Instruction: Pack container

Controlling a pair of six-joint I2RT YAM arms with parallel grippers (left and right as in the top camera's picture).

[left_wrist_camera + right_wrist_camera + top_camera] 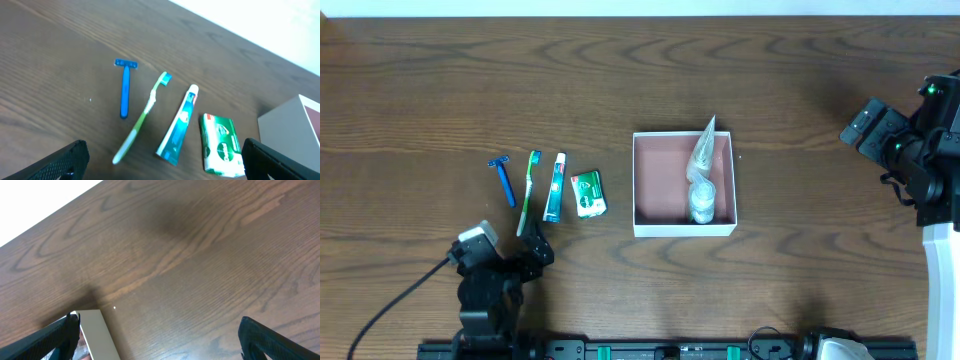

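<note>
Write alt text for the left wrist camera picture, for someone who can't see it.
Four toiletries lie in a row on a dark wooden table: blue razor, green toothbrush, toothpaste tube, green packet. A corner of the white container shows at right; the left gripper is open, fingers at the bottom corners.

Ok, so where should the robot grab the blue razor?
Probably by the middle of its straight handle, coming down from above. The razor lies flat on the table, its handle thin and bare, with a gap to the toothbrush for a finger. The left gripper, open, is nearest.
</note>
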